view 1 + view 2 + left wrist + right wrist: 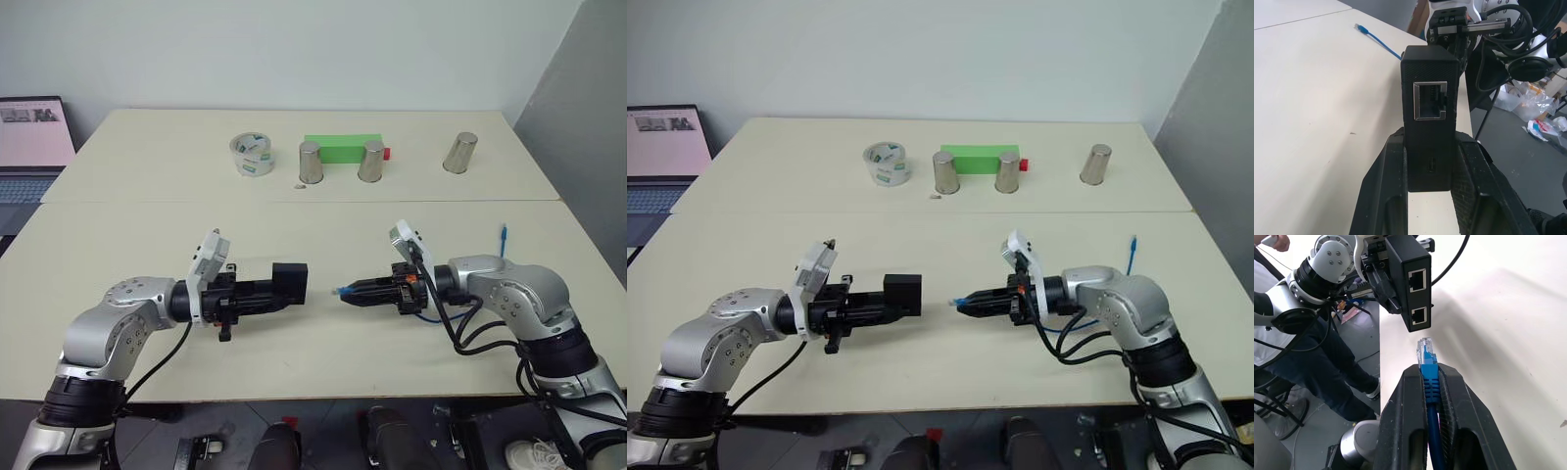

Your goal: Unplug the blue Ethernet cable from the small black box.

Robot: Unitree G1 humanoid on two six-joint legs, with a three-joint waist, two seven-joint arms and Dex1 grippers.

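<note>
Now, going from the left, a laptop (29, 147) is sitting at the far left edge, off the bench (147, 235). The left claw (284, 289) is hovering over the near half of the bench, pointing right and pinching the small black box (290, 283) between its two black fingers (1386, 196); in the left wrist view the box's open port is facing out, with nothing plugged into it. A clear gap is separating the box from the plug of the blue Ethernet cable (1426, 363), which is sticking out of the right claw (349, 292). That claw is pointing left and squeezing the cable just behind the plug. The cable's other end is lying on the bench at the right, near the edge. Along the far side, a roll of tape (251, 155), a green block (341, 147) and three metal cups (312, 163) are standing in a row.
</note>
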